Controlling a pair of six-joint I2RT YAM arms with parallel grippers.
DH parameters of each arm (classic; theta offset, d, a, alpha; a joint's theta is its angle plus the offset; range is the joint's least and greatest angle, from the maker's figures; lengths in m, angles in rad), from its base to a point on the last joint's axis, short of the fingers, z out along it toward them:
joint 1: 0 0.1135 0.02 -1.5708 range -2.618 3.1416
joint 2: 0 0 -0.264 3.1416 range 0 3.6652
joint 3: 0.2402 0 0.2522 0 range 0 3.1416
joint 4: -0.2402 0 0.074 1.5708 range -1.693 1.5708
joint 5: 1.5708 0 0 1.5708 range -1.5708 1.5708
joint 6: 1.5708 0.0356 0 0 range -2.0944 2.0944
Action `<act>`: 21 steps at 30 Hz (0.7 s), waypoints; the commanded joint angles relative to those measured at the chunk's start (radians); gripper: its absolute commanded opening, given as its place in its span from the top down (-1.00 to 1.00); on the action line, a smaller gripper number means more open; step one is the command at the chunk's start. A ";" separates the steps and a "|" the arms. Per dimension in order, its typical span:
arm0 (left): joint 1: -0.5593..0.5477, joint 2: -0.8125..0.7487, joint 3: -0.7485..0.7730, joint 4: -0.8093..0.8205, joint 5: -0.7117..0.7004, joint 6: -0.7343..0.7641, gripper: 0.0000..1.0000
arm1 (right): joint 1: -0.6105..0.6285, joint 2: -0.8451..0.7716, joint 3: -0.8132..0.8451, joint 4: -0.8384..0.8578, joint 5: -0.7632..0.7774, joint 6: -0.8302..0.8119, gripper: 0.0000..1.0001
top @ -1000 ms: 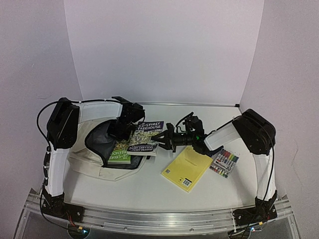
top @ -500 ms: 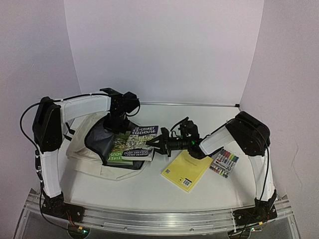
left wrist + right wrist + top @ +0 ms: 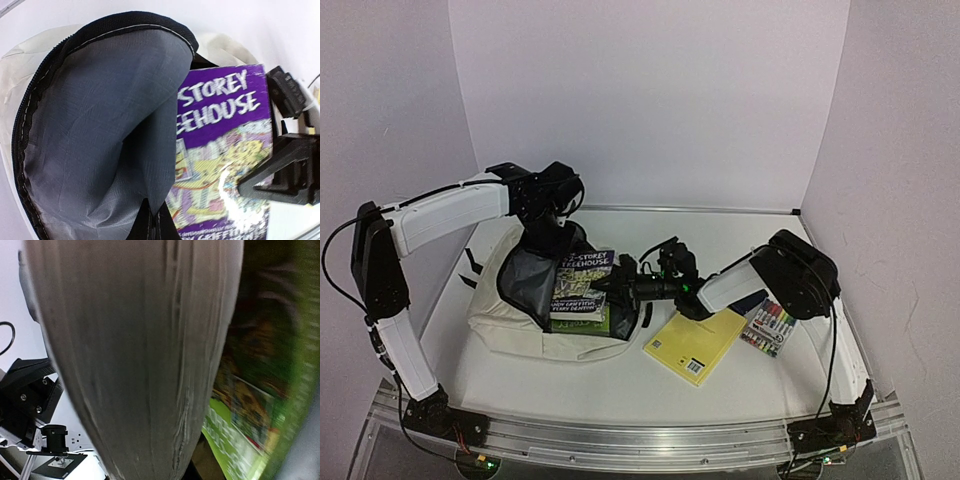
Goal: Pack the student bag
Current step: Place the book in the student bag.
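Our left arm (image 3: 450,205) rises from its base, bends at the far left and sends its white forearm rightward. The wrist turns down, so the left gripper (image 3: 550,238) points downward, pinched closed on the rim of the student bag (image 3: 505,318). Our right arm (image 3: 798,280) is folded low and reaches leftward, nearly level — the right gripper (image 3: 620,289) is clamped on the edge of a purple book (image 3: 582,276).
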 commanded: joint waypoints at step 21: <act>-0.010 -0.067 -0.007 0.159 0.134 -0.011 1.00 | 0.110 0.251 0.455 -0.029 0.076 0.020 0.20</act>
